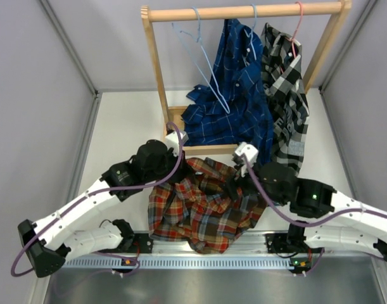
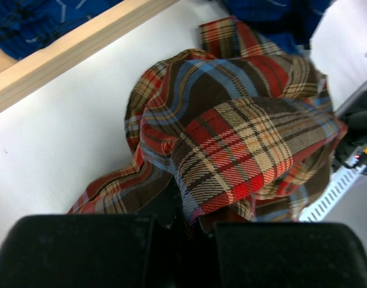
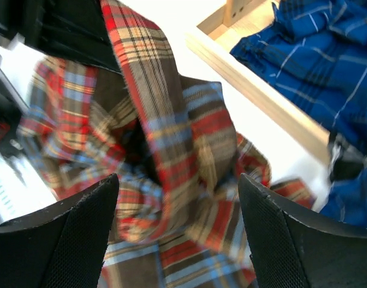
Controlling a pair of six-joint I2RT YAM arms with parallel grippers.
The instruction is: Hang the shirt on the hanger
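Nearest the lens, a slotted metal rail (image 1: 199, 261) is running along the table's near edge, between the two arm bases. Behind it, a wooden rack (image 1: 244, 11) is standing at the far side. From left to right its top bar is carrying the hanger (image 1: 203, 63), bare and tilted, then a navy plaid shirt (image 1: 234, 95), then a black-and-white plaid shirt (image 1: 285, 88) on a pink hanger (image 1: 298, 25). The navy shirt is draping down onto the rack's base bar (image 2: 69, 54), which is lying just behind a red plaid shirt (image 1: 203, 202). The red plaid shirt is lying crumpled on the table between the two arms, well below the hanger.

The left gripper (image 2: 183, 222) is pinching a fold of the shirt, its fingers pressed together on the cloth. The right gripper (image 3: 178, 180) is hovering over the shirt with its fingers (image 3: 81, 234) spread wide, gripping nothing.

The white table (image 1: 126, 126) is lying under everything, and plain grey walls (image 1: 35, 76) are enclosing it on three sides.
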